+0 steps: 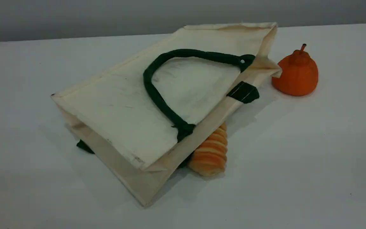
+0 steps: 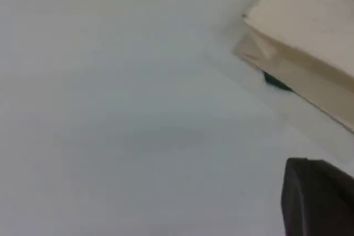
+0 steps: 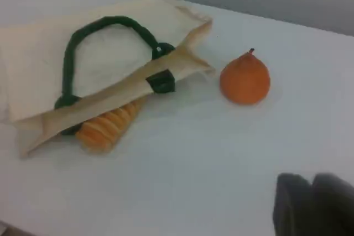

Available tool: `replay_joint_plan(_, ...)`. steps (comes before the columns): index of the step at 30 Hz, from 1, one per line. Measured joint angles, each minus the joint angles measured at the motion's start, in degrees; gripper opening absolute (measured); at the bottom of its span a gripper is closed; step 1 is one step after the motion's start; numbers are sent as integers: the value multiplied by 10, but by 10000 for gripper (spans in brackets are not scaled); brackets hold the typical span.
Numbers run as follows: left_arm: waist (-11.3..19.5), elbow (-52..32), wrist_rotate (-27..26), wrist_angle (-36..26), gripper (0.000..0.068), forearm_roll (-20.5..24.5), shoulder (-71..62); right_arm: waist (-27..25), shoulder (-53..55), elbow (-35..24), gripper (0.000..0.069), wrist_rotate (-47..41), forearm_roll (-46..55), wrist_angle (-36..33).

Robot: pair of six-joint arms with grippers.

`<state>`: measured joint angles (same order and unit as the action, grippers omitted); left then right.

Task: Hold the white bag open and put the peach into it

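Left gripper [image 2: 316, 194] and right gripper [image 3: 312, 205] both sit closed; whether either pinches anything, I cannot tell. White bag [image 1: 122, 105] lies flat, mouth facing the right arm's side, but the left gripper is nearer it. No peach is visible.

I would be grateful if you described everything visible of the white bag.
The white bag is a large cream cloth tote, faintly soiled, lying flat on its side on the table. A thick dark green rope handle loops across its upper face, and a green tab sits on the rim. A green scrap peeks from under a corner. A ridged orange loaf pokes out beneath the rim; whether it is inside or underneath is unclear.
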<state>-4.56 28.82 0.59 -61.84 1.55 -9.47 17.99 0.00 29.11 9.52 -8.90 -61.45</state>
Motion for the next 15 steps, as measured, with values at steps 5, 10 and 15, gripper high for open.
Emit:
replay_joint_plan(5, 36, 0, -1, 0, 20, 0, 45, -50, 0, 0, 61, -1, 0, 0)
replay_joint_plan(10, 63, 0, -1, 0, 24, 0, 73, -106, 0, 0, 66, -1, 0, 0)
replay_joint_plan(15, 67, 0, -1, 0, 30, -1, 96, -112, 0, 0, 73, 0, 0, 0)
